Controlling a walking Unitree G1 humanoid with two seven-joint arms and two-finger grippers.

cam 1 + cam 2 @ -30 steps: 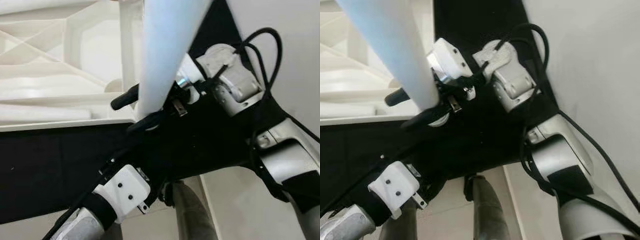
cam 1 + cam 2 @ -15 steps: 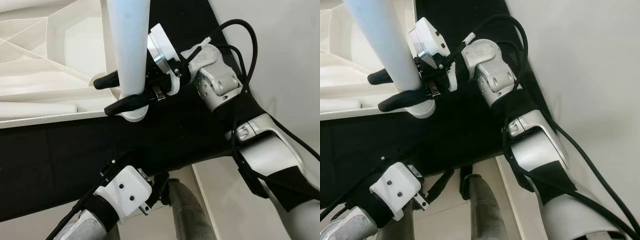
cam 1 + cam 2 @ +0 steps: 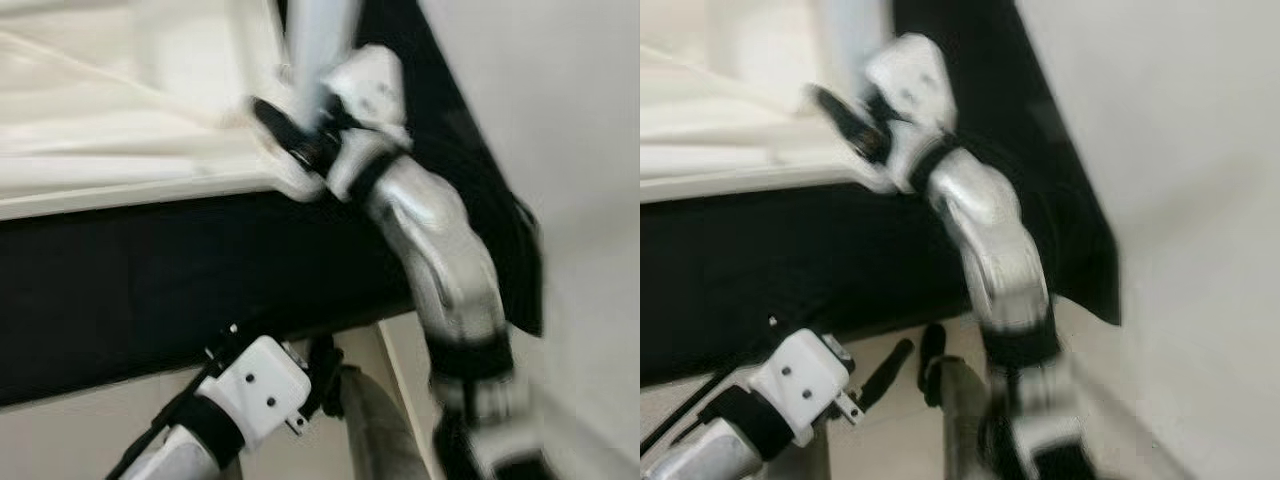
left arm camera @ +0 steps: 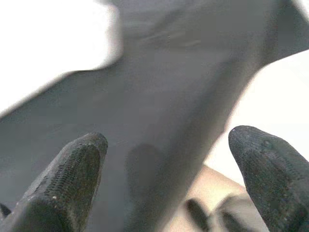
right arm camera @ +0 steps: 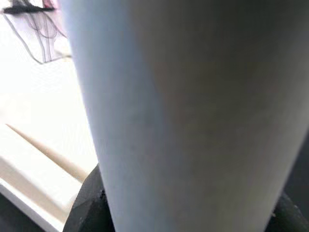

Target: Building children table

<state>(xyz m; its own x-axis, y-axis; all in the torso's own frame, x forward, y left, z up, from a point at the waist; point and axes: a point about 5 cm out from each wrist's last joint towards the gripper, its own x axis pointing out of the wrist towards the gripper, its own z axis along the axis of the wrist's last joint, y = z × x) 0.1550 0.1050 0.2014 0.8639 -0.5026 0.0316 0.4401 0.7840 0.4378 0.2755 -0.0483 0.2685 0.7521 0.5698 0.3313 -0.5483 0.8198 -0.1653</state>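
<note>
Your right gripper [image 3: 290, 140] clamps the pale blue table leg [image 3: 315, 35] at the corner of the upturned white tabletop [image 3: 130, 120] on the black mat [image 3: 150, 270]. This looks like seating the leg; next, line it upright over its socket. Blur hides the socket. Your left gripper [image 4: 169, 179] hangs low, fingers apart, empty.

The table leg [image 3: 318, 35] stands on the tabletop's [image 3: 120, 110] right corner.

Table leg [image 5: 193, 111] smooth matt plastic; tabletop [image 3: 120, 110] glossy white plastic.
</note>
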